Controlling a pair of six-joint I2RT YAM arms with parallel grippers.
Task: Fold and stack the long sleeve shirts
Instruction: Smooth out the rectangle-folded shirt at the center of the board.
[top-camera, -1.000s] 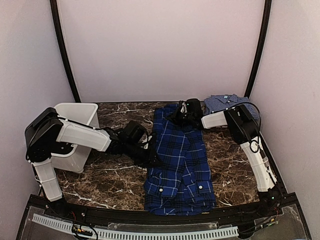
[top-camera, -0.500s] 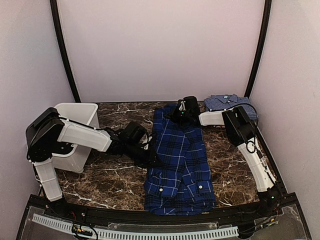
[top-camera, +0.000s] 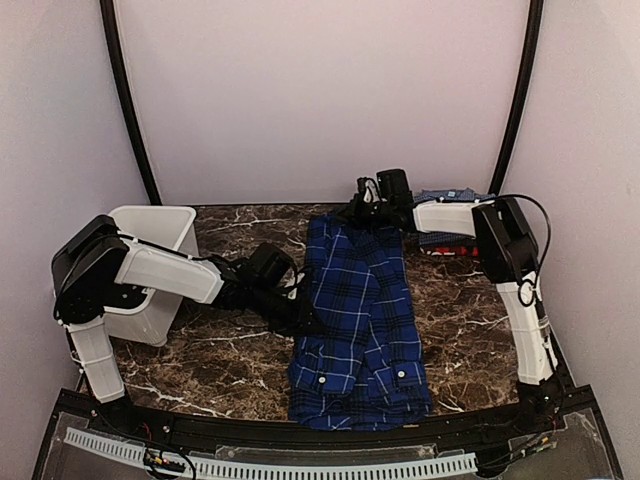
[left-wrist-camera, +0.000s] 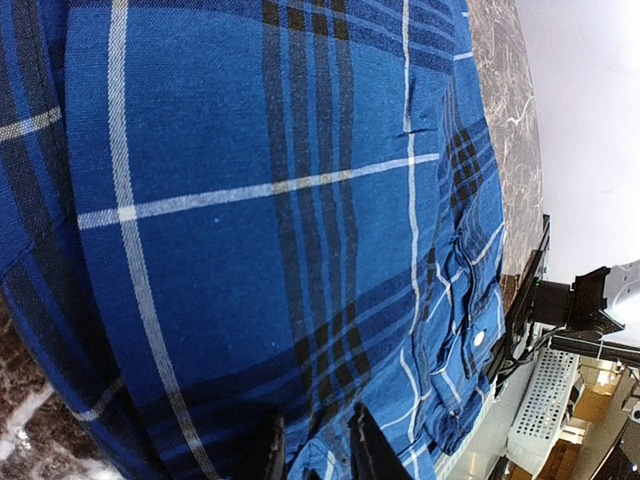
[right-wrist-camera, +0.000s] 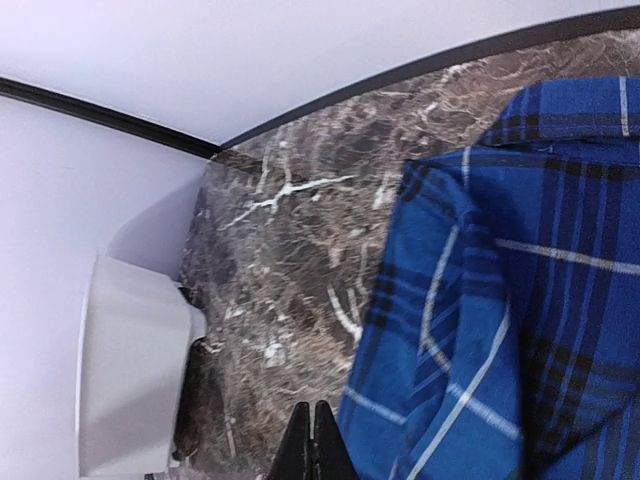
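Observation:
The deep-blue plaid shirt (top-camera: 360, 320) lies folded lengthwise down the middle of the marble table. My left gripper (top-camera: 308, 322) is low at its left edge. In the left wrist view the plaid cloth (left-wrist-camera: 250, 150) fills the frame and a fold of it sits between my left gripper's (left-wrist-camera: 315, 455) fingers. My right gripper (top-camera: 358, 213) hovers at the shirt's far end. In the right wrist view it (right-wrist-camera: 313, 440) is shut and empty over bare marble beside the plaid (right-wrist-camera: 520, 300). The lighter blue shirt (top-camera: 450, 196) lies at the back right, partly behind my right arm, with a strip of red cloth (top-camera: 450, 243) just in front.
A white bin (top-camera: 150, 270) stands at the left edge of the table, behind my left arm; it also shows in the right wrist view (right-wrist-camera: 130, 370). Walls close in the back and both sides. Bare marble (top-camera: 220, 370) shows left and right of the plaid shirt.
My right arm has risen, its gripper still over the plaid shirt's far end, and now crosses the lighter blue shirt; a red strip now shows. My left arm has not moved.

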